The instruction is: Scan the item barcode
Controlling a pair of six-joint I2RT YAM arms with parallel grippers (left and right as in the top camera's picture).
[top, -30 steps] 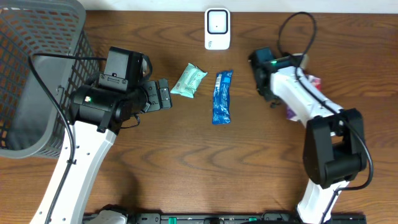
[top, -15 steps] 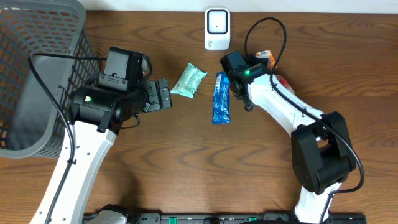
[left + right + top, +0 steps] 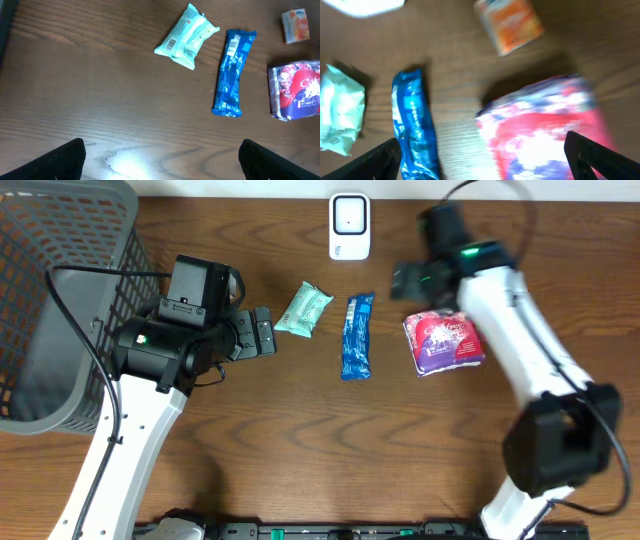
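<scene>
Tabletop [image 3: 300, 440], right pincer [image 3: 485, 157] wide — near red packet [image 3: 545, 130]

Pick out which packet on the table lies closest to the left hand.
The pale green packet: it lies just off the left hand's fingertips, while the blue bar and the red pack sit farther away.

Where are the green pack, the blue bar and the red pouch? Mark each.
green pack [image 3: 304, 310], overhead view, middle of the wrapper.
blue bar [image 3: 357, 337], overhead view, midway along its length.
red pouch [image 3: 297, 90], left wrist view, centre of the printed face.
</scene>
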